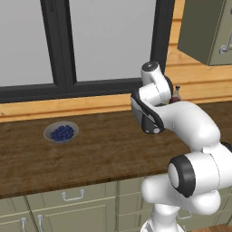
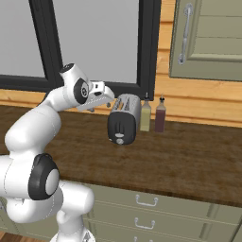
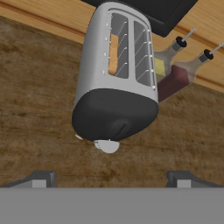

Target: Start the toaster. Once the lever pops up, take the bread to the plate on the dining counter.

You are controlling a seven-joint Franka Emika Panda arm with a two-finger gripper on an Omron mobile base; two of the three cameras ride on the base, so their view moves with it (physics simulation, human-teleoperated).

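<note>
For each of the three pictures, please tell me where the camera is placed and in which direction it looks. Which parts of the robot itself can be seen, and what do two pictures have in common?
Left base view: behind the arm on its left, facing the wooden counter, window and bowl of blue berries; the white arm rises lower right.
Right base view: behind on the right, facing the toaster and two bottles; the arm rises lower left, its open claw beside the toaster.
Hand view: on the hand, looking down at the toaster, bread in a slot; two fingertips at the bottom.
Shared: right base and hand views both show toaster and bottles.
</note>
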